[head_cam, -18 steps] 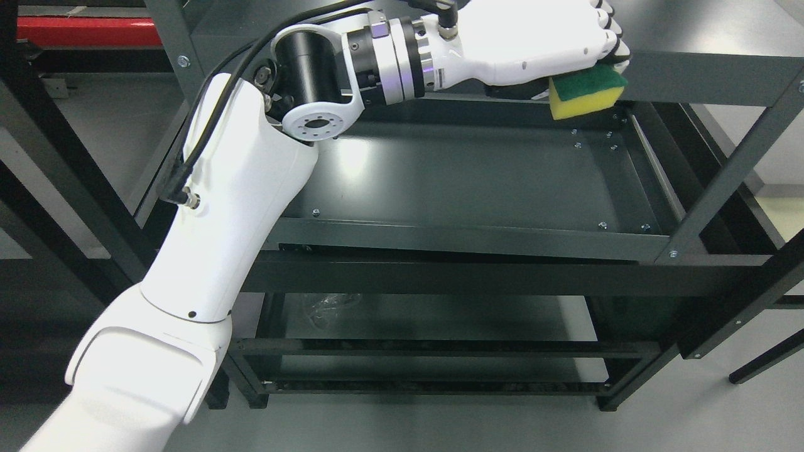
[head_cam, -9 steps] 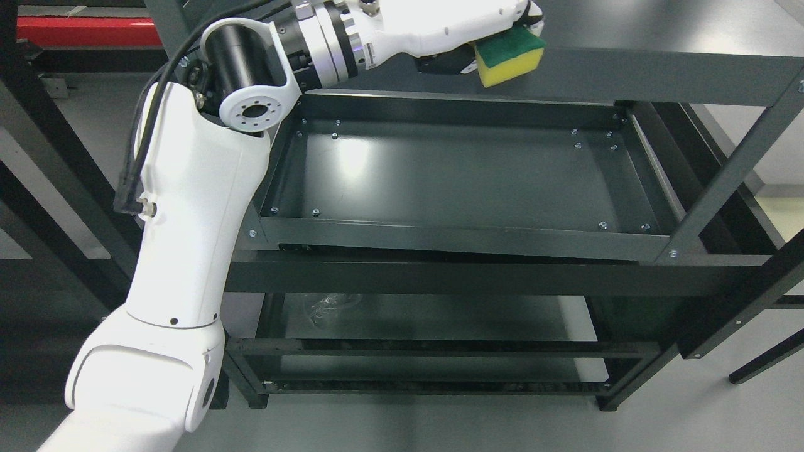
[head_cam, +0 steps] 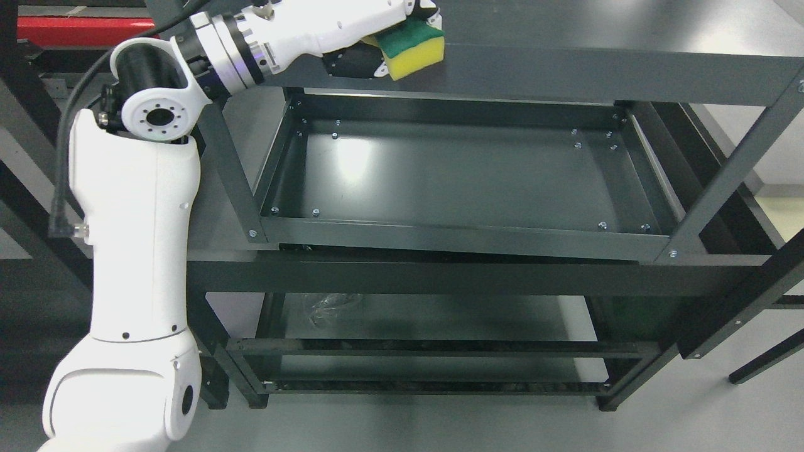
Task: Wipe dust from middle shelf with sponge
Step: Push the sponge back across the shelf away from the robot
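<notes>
While clamped in the left hand (head_cam: 352,31), the sponge (head_cam: 411,49), green over yellow, sits at the top shelf's (head_cam: 597,69) front edge, above the middle shelf (head_cam: 465,182). White left arm rises along the rack's left post.

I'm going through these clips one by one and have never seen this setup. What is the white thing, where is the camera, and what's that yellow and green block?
The picture is taken from a camera on the robot's head, looking down at a dark metal shelf rack. The big white shape is the robot's left arm, coming in from the lower left and bending up toward the top of the picture. At its end is the left hand, closed around a sponge, yellow with a green scrubbing side. The sponge sits at the front edge of the top shelf. Below it is the middle shelf, a shallow tray with nothing visible lying on it. A lower shelf shows underneath. The right arm is not in the picture.
</notes>
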Robot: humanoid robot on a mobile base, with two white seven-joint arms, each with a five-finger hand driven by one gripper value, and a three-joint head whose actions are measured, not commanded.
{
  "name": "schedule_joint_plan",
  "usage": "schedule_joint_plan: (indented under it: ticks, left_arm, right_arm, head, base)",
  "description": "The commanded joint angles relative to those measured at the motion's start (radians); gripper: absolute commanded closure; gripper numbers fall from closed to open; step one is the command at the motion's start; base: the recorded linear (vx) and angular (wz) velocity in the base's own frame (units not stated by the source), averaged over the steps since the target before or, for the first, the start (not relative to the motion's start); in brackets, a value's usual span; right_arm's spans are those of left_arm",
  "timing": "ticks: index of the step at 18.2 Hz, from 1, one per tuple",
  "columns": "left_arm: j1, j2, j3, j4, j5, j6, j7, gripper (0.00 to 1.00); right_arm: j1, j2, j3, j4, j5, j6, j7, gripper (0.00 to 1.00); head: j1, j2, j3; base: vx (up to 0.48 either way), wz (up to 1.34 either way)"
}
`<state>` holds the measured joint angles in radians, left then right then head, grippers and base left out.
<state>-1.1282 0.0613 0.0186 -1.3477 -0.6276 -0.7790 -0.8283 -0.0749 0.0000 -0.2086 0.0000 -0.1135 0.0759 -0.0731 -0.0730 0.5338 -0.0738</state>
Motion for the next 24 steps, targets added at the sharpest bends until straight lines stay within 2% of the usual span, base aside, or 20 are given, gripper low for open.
schedule_joint_plan:
  ticks: [1, 2, 4, 6, 12, 13, 17, 20, 24]
  left_arm:
    - [-0.033, -0.009, 0.123, -0.051, 0.088, -0.006, -0.009, 1.00]
    - [-0.041, -0.044, 0.094, -0.047, 0.080, -0.006, -0.011, 1.00]
    - [-0.051, -0.044, -0.049, -0.006, 0.043, -0.006, -0.011, 1.00]
    - [-0.076, -0.044, -0.242, 0.051, 0.023, -0.006, 0.046, 1.00]
    - [-0.148, -0.044, -0.590, 0.035, 0.019, -0.006, 0.535, 1.00]
    - [-0.154, -0.044, -0.661, 0.035, 0.019, -0.006, 0.576, 1.00]
    - [-0.179, -0.044, -0.908, 0.036, -0.004, 0.130, 0.633, 1.00]
    - [-0.182, -0.044, -0.925, 0.061, -0.148, 0.193, 0.632, 1.00]
    - [-0.179, -0.044, -0.932, 0.070, -0.158, 0.185, 0.632, 1.00]
  right_arm:
    - [0.000, -0.017, 0.000, -0.017, 0.000, 0.001, -0.001, 0.00]
    - [0.000, -0.017, 0.000, -0.017, 0.000, 0.001, -0.001, 0.00]
    - [0.000, -0.017, 0.000, -0.017, 0.000, 0.001, -0.001, 0.00]
    - [0.000, -0.017, 0.000, -0.017, 0.000, 0.001, -0.001, 0.00]
    - [0.000, -0.017, 0.000, -0.017, 0.000, 0.001, -0.001, 0.00]
    - [0.000, -0.017, 0.000, -0.017, 0.000, 0.001, -0.001, 0.00]
    - [0.000, -0.017, 0.000, -0.017, 0.000, 0.001, -0.001, 0.00]
    - [0.000, -0.017, 0.000, -0.017, 0.000, 0.001, -0.001, 0.00]
    - [0.000, -0.017, 0.000, -0.017, 0.000, 0.001, -0.001, 0.00]
  head:
    - [0.0000, 0.000, 0.000]
    - [0.0000, 0.000, 0.000]
    - [0.0000, 0.000, 0.000]
    - [0.0000, 0.000, 0.000]
    - [0.0000, 0.000, 0.000]
    - [0.0000, 0.000, 0.000]
    - [0.0000, 0.000, 0.000]
    - [0.0000, 0.000, 0.000]
    - [0.0000, 0.000, 0.000]
  base:
    - [0.000, 0.00]
    - [0.000, 0.00]
    - [0.000, 0.00]
    - [0.000, 0.00]
    - [0.000, 0.00]
    - [0.000, 0.00]
    - [0.000, 0.00]
    - [0.000, 0.00]
    - [0.000, 0.00]
